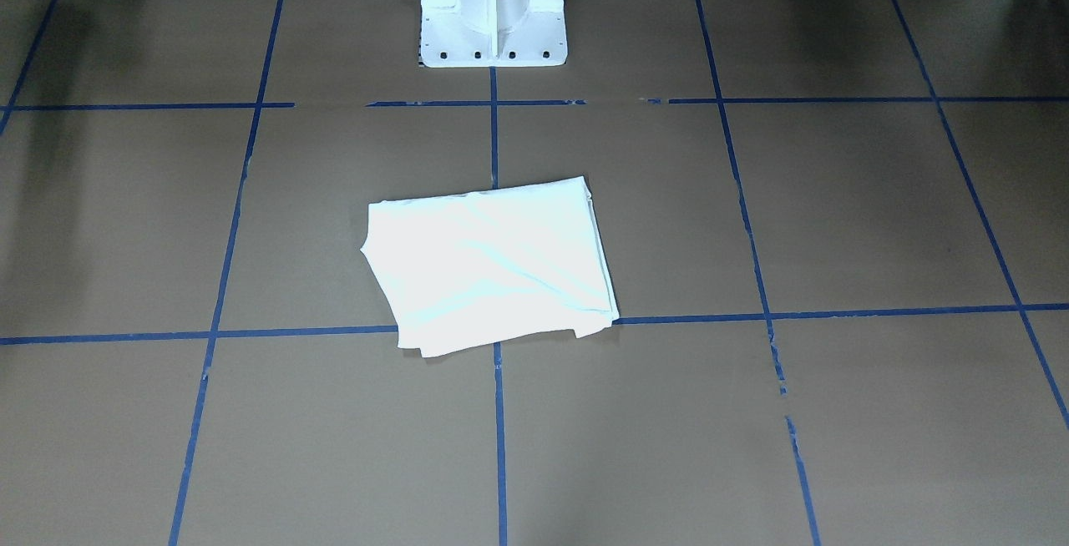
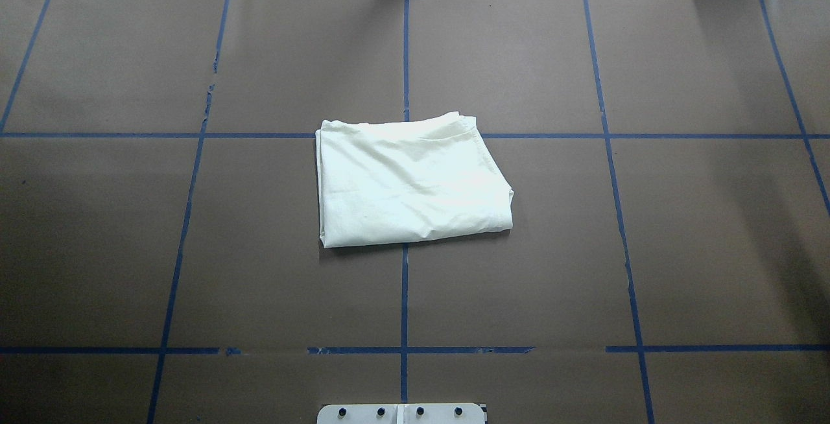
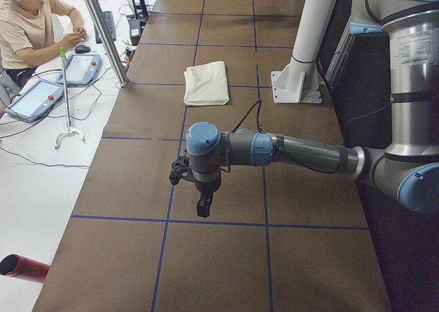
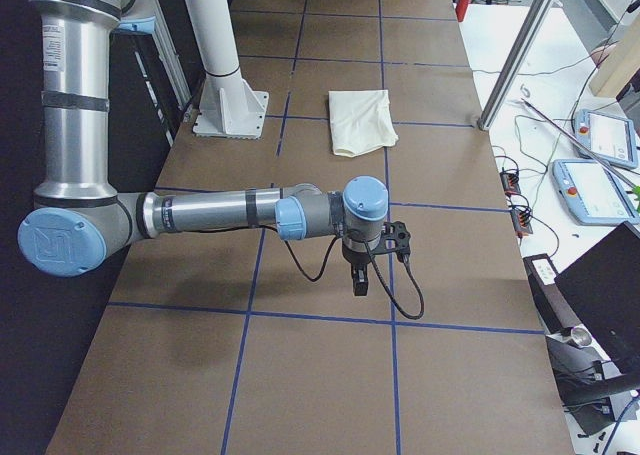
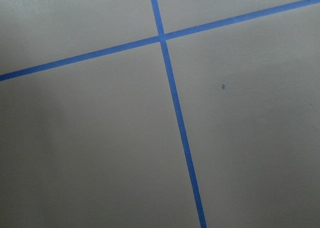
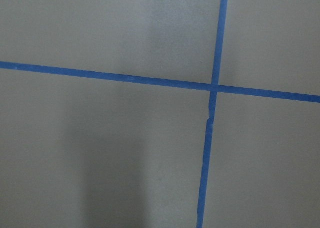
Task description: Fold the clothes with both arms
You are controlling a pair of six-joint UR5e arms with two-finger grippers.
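Observation:
The cream-white T-shirt [image 2: 412, 181] lies folded into a compact rectangle in the middle of the brown table, plain side up, its print hidden. It also shows in the front-facing view [image 1: 488, 266] and both side views [image 3: 207, 83] [image 4: 362, 121]. My left gripper [image 3: 204, 208] hangs pointing down over bare table, far from the shirt, at the table's left end. My right gripper [image 4: 359, 283] hangs the same way at the right end. Both show only in the side views, so I cannot tell whether they are open or shut. The wrist views show only table and blue tape.
The white pedestal base [image 1: 493, 12] stands behind the shirt on the robot's side. Blue tape lines [image 2: 404, 294] grid the table. An operator [image 3: 31, 24] sits beyond the far edge with teach pendants [image 3: 34, 99] [image 4: 590, 190] and cables.

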